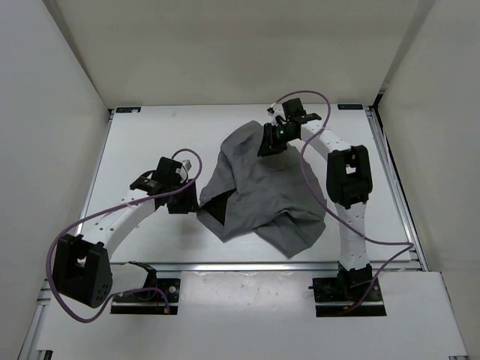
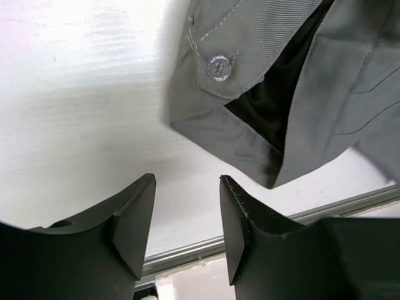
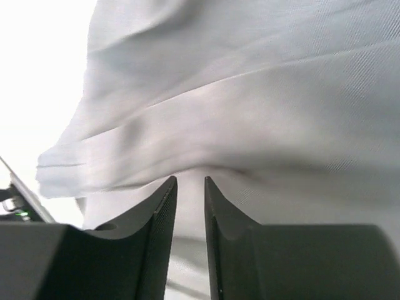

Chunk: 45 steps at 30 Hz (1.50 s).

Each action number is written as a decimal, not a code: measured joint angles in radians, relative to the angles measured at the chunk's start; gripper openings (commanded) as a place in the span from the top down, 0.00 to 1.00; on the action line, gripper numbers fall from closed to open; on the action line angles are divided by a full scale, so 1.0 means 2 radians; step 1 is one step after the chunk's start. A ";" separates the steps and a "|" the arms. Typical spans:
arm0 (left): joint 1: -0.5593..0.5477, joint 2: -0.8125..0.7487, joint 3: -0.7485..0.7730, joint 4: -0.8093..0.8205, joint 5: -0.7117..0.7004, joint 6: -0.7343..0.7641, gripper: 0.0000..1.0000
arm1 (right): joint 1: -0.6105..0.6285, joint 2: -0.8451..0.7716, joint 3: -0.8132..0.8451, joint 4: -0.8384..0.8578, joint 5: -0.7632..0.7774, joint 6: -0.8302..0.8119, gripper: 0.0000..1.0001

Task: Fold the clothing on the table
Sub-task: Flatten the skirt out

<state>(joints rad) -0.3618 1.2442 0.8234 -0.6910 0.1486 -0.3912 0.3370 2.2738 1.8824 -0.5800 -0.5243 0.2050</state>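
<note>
The grey clothing (image 1: 262, 195) lies crumpled in the middle of the white table (image 1: 150, 135), its far edge lying on it. My right gripper (image 1: 274, 139) sits at that far edge. In the right wrist view its jaws stand close together (image 3: 190, 180) with the clothing (image 3: 250, 94) just beyond them. My left gripper (image 1: 184, 201) hovers at the clothing's left side, open and empty (image 2: 187, 178). Just beyond its fingertips lies the waistband corner (image 2: 250, 37) with a button (image 2: 219, 67) and a dark opening.
An aluminium rail (image 2: 350, 203) runs along the table's near edge just behind my left fingers. White walls enclose the table on three sides. Purple cables loop from both arms, the right one (image 1: 307, 161) over the clothing.
</note>
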 measured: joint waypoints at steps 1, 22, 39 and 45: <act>0.000 0.005 0.003 -0.001 -0.002 0.002 0.43 | 0.000 -0.009 -0.001 0.005 -0.005 0.002 0.64; -0.120 0.126 0.087 0.091 -0.148 0.047 0.35 | 0.111 -0.177 -0.259 -0.151 0.021 -0.026 0.57; -0.132 0.154 0.050 0.166 -0.253 0.056 1.00 | 0.090 -0.187 -0.259 -0.141 -0.016 -0.028 0.58; -0.093 0.139 0.052 0.156 -0.235 0.040 1.00 | 0.079 -0.156 -0.263 -0.137 -0.031 -0.036 0.59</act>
<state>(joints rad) -0.5476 1.5219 0.9268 -0.3794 -0.3206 -0.3119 0.4953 1.9625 1.3563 -0.8543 -0.5854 0.1329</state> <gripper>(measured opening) 0.022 0.407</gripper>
